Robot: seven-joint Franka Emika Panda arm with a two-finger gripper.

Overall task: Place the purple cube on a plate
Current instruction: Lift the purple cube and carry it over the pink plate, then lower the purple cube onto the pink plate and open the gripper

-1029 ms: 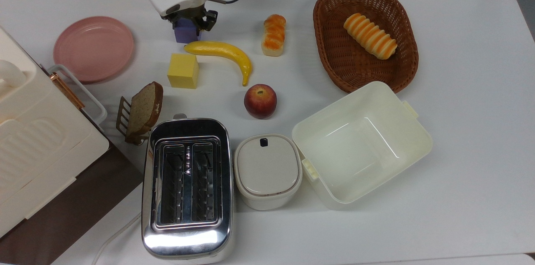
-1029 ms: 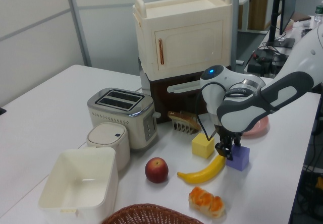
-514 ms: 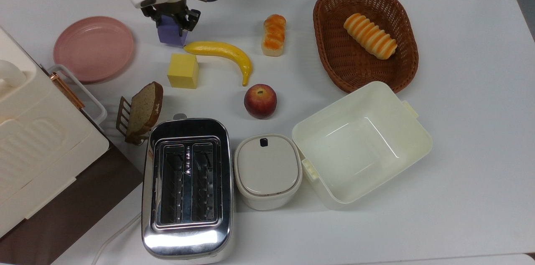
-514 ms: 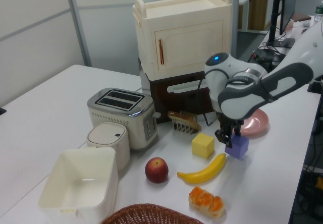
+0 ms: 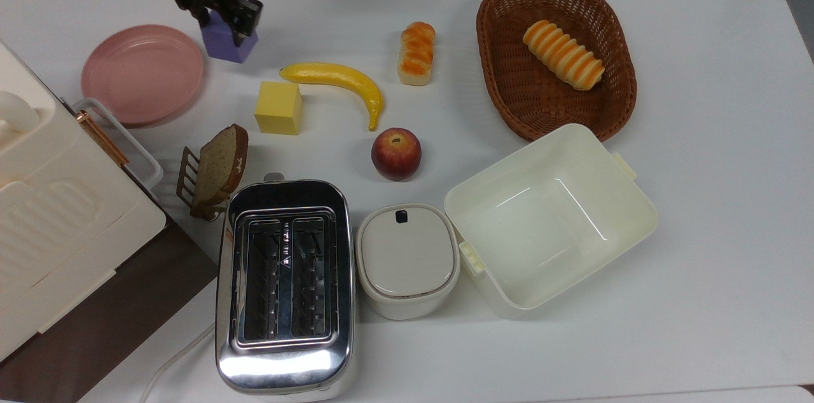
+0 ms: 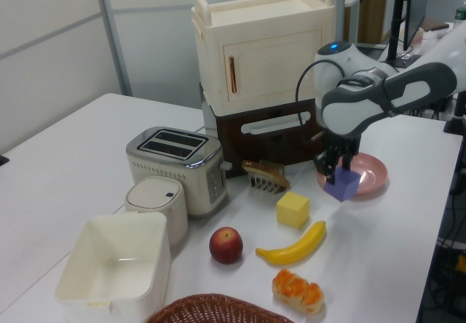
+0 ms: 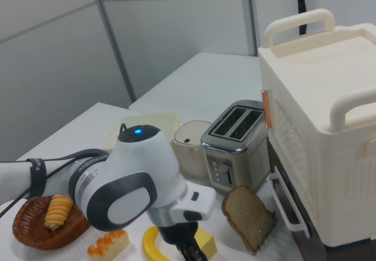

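The purple cube [image 5: 224, 44] hangs above the table, tilted, with my gripper [image 5: 219, 18] shut on its top. In the top view it is just right of the pink plate [image 5: 141, 74], which lies at the table's left side. The left view has the purple cube [image 6: 342, 185] held by my gripper [image 6: 336, 166] in front of the plate [image 6: 368, 177], overlapping its near rim. In the right view the arm's white and grey body [image 7: 132, 184] fills the lower left and hides the cube.
A yellow cube [image 5: 278, 108], banana [image 5: 340, 82], apple [image 5: 396, 154] and bread roll [image 5: 416, 52] lie mid-table. A wicker basket [image 5: 502, 72] holds another roll. A toaster [image 5: 283, 282], lidded pot [image 5: 407, 260], open white box [image 5: 550, 218], toast rack [image 5: 213, 169] and cream cabinet [image 5: 51, 199] stand nearer.
My gripper has lifted the purple cube away from beside the banana and carried it toward the top view's left, close to the pink plate. Nothing else moved.
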